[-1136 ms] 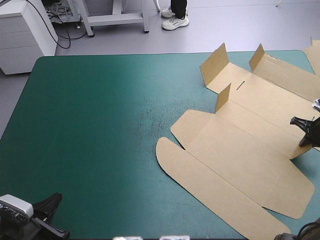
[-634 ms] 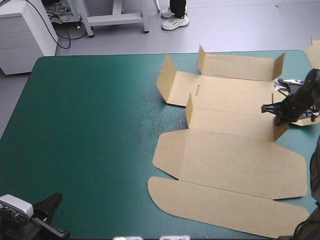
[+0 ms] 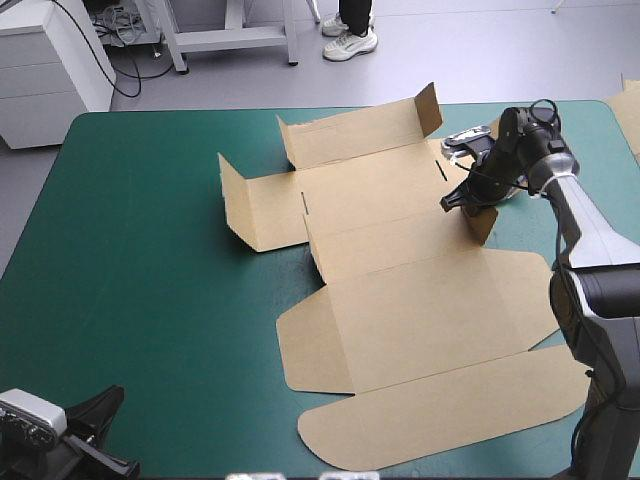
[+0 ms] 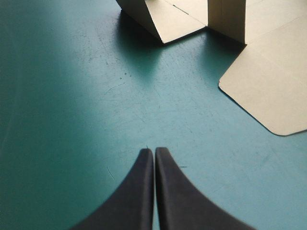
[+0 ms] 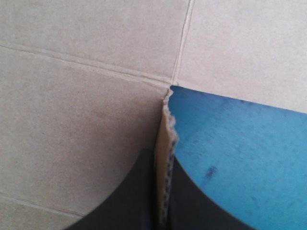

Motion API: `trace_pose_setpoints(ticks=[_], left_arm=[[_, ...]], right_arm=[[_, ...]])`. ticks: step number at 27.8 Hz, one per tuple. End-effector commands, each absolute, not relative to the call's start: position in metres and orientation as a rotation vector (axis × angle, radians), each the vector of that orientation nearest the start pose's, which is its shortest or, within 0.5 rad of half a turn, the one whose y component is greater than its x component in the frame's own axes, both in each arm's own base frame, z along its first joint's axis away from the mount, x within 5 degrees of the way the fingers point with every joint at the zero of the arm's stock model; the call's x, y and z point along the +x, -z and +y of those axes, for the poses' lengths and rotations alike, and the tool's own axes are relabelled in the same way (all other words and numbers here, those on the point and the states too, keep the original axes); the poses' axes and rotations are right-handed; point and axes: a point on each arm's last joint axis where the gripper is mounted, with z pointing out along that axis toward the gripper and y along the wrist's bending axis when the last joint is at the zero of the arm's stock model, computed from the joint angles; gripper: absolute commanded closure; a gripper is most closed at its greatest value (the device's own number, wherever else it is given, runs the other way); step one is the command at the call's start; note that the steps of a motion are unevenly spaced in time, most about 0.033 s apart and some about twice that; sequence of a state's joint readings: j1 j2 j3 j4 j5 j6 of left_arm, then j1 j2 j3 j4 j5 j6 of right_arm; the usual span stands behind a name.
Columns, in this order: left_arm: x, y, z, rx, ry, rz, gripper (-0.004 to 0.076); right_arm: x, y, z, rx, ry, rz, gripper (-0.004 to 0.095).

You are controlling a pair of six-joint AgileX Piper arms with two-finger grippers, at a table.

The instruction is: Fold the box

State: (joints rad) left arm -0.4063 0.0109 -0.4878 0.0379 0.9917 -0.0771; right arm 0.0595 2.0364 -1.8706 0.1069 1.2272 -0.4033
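Right of the tabletop's [image 3: 150, 250] centre: right tool [image 5: 161, 155] clamped on a raised edge of the box [image 3: 420, 300].
Left tool [image 4: 154, 152]: closed, empty.

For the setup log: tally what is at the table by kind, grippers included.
Box, a brown sheet with some flaps raised: 1
Grippers: 2 (left gripper shut on nothing, right gripper shut on a raised flap of the box)
Spare board at the table's far right corner: 1
Total: 4
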Motion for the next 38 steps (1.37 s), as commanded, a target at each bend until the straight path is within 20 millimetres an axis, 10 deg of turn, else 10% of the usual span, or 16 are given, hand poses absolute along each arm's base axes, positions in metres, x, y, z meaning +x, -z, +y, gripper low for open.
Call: trace_pose_setpoints(ticks=[1, 20, 38], left_arm=[[0.004, -0.292, 0.001, 0.320, 0.289, 1.904, 0.0732], [0.004, -0.292, 0.001, 0.320, 0.289, 1.904, 0.0732], [0.004, -0.292, 0.001, 0.321, 0.289, 1.904, 0.0732]], right_arm=[[0.427, -0.304, 0.056, -0.852, -0.003, 2.671, 0.0926], [0.409, -0.331, 0.176, -1.676, 0.113, 2.040, 0.0926], [0.398, -0.292, 0.252, -1.976, 0.215, 1.774, 0.0926]])
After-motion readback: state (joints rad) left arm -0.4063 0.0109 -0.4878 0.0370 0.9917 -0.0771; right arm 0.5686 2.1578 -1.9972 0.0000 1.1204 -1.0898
